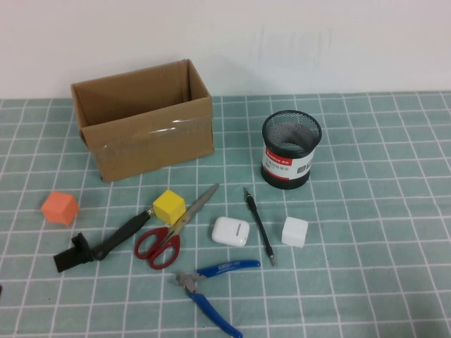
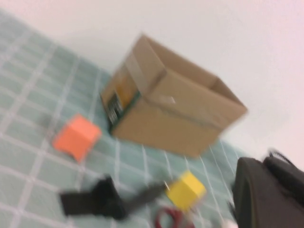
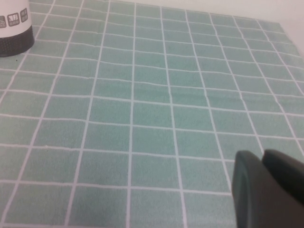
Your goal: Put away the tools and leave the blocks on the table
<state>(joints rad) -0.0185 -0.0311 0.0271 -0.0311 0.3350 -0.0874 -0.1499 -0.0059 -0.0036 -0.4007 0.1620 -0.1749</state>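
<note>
On the teal grid table [image 1: 394, 211] lie the black-handled screwdriver [image 1: 125, 234], red-handled scissors [image 1: 166, 236], blue-handled pliers [image 1: 213, 289] and a thin black pen-like tool [image 1: 258, 224]. The orange block [image 1: 59, 208] is at the left, the yellow block [image 1: 169, 206] is by the scissors, and the white block [image 1: 294, 232] is right of the pen tool. Neither gripper shows in the high view. My left gripper [image 2: 266, 164] is high up, well away from the yellow block [image 2: 186, 190] and orange block [image 2: 76, 137]. My right gripper [image 3: 262, 159] is shut and empty over bare cloth.
An open cardboard box [image 1: 141, 123] stands at the back left; it also shows in the left wrist view [image 2: 166, 111]. A black mesh pen cup [image 1: 291, 149] stands at the back centre. A white earbud case [image 1: 230, 231] and a black L-shaped bracket [image 1: 72, 253] lie among the tools.
</note>
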